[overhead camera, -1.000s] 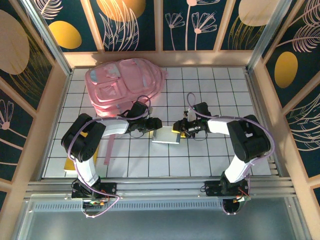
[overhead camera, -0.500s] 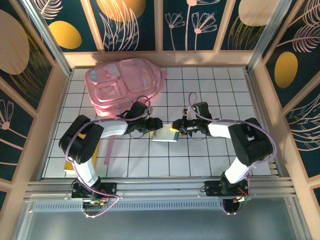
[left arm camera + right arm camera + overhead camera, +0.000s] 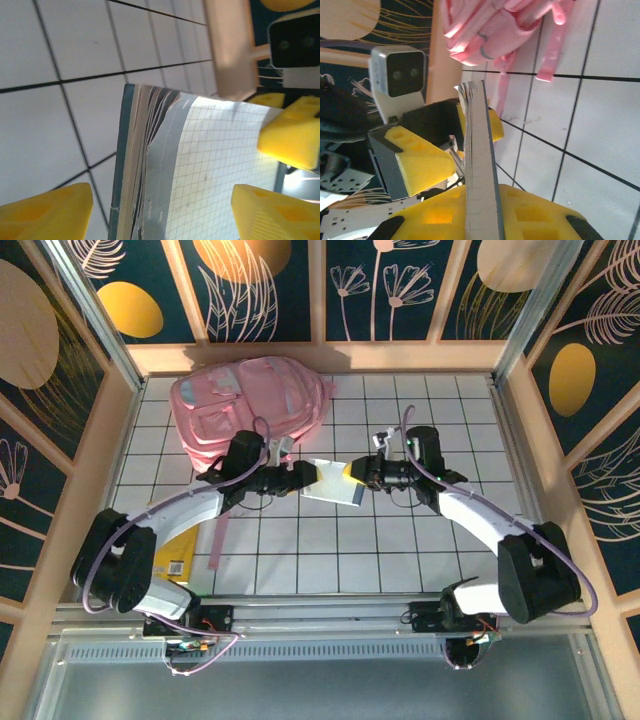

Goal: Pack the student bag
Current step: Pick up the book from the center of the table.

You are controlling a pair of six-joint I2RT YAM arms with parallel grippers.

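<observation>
Both arms have risen, lifting the notebook (image 3: 330,481) up, with the student bag (image 3: 250,405) lying back-left on the bench (image 3: 400,540). Right tool (image 3: 352,473) clamps it; left tool (image 3: 305,476) stands open, so the handover is not done yet.

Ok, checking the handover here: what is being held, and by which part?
The thin grey grid-covered notebook, pinched at one end by the right gripper; the left gripper stands open around the opposite end.
</observation>
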